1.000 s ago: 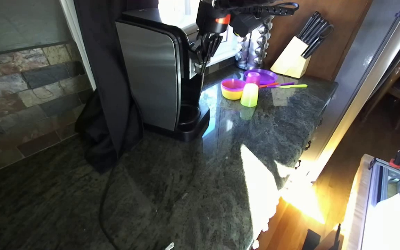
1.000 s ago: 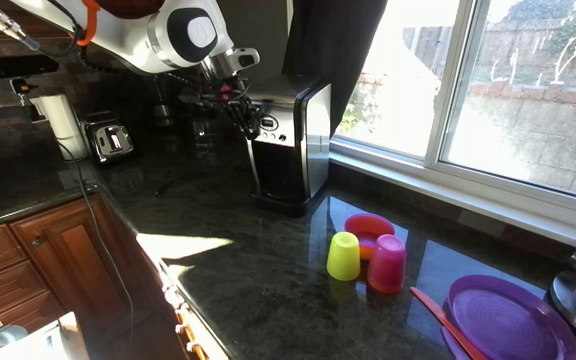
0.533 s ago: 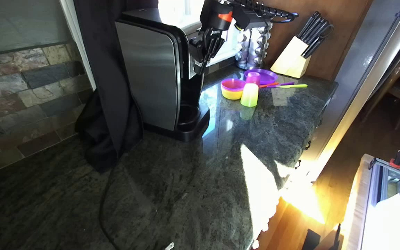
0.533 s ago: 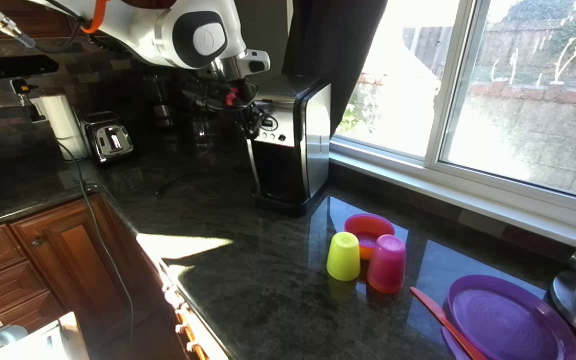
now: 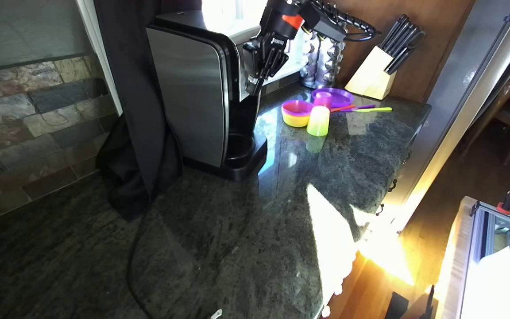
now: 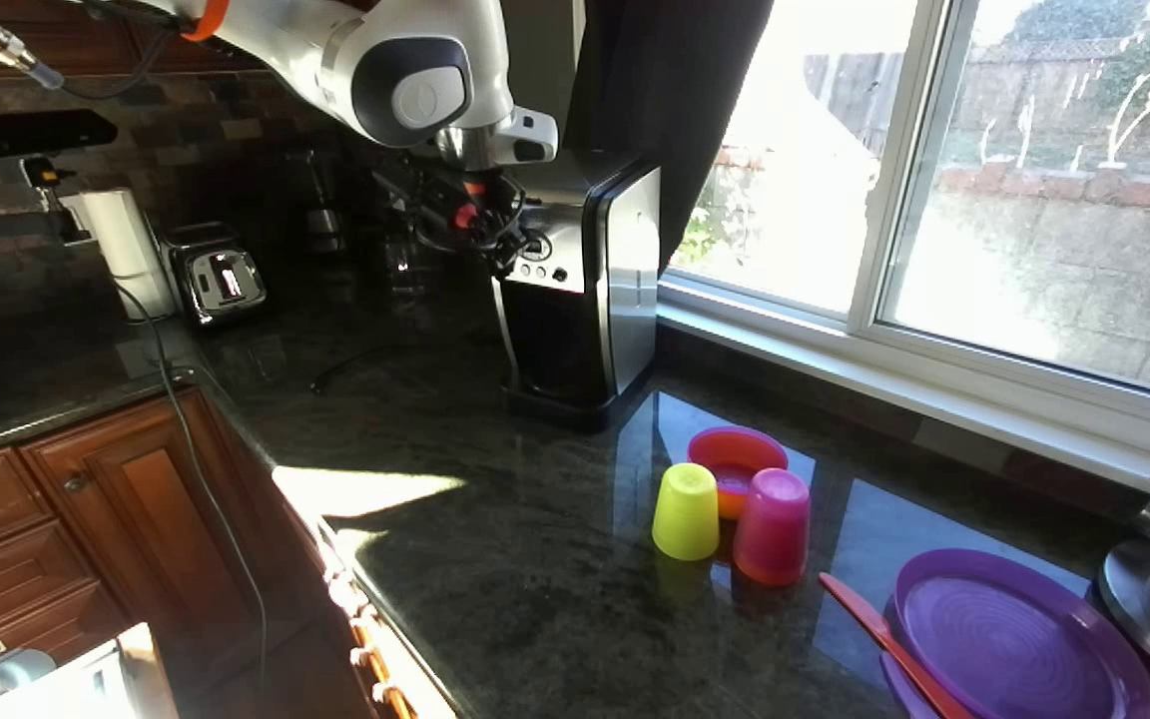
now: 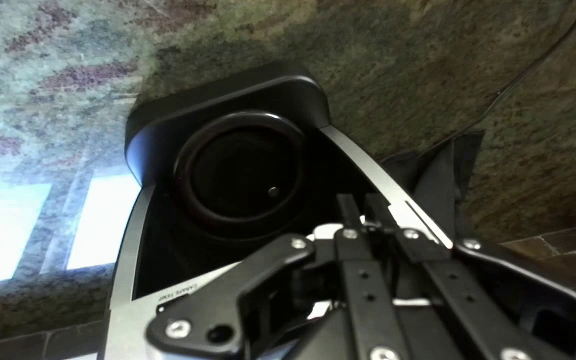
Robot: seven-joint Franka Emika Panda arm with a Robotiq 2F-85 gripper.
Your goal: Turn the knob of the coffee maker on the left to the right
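In an exterior view, the coffee maker [image 5: 188, 95] is set upright on the table [image 5: 237, 230]; just beside its front, the jaws are pressed almost together; farther right, a lime cup [image 5: 318, 122] and knife block [image 5: 370, 73] are seen

Black all over my pincer [image 7: 362, 203], dotted with silver screws [image 7: 178, 329]! The coffee maker [image 5: 188, 97]: black frame, brushed-grey side and silver front with a black knob [image 6: 560, 275]. In my wrist view the counter [image 7: 443, 65] runs mottled green, streaked with purple on the left. Now the brights, in an exterior view: lime-yellow cup [image 6: 687, 514], hot-pink cup [image 6: 773, 529], purple plate [image 6: 1014, 639] patterned in fine rings, red knife [image 6: 884, 637]! Far right in an exterior view, a blond knife block [image 5: 370, 75] with black handles [image 5: 399, 33]; left, patchwork tiles [image 5: 38, 97] of grey, cream and rust.
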